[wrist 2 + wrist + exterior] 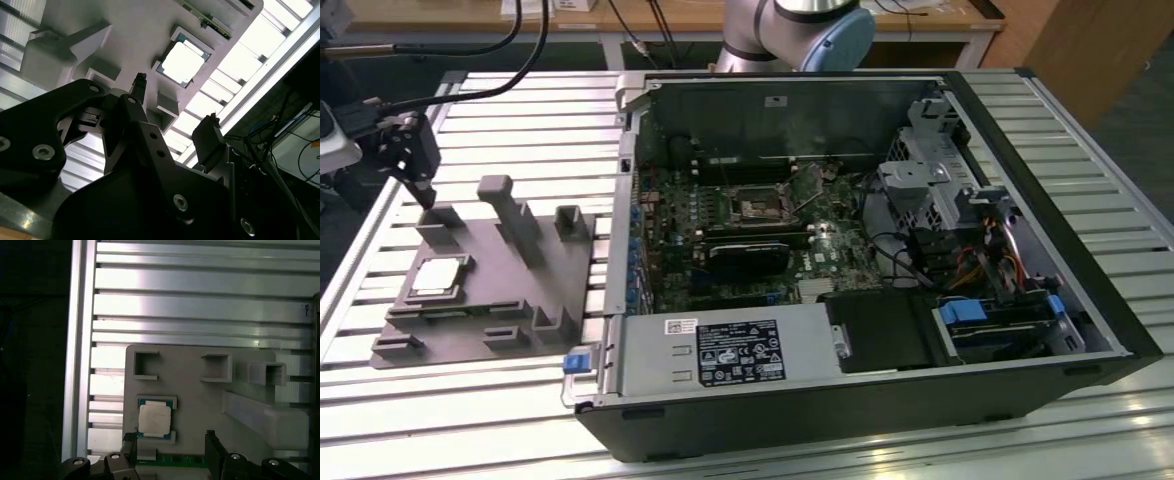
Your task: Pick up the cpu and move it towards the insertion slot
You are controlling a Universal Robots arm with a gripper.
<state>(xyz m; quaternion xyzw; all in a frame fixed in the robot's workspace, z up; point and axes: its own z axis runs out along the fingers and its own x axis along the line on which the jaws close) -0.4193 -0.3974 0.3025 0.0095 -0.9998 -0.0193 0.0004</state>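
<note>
Lying just beyond pincer (170, 436): cpu (154, 420)

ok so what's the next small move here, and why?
Probably shift the end effector to centre over the cpu: it's open, and the cpu lies untouched on the fixture plate, just beyond its fingers.
</note>
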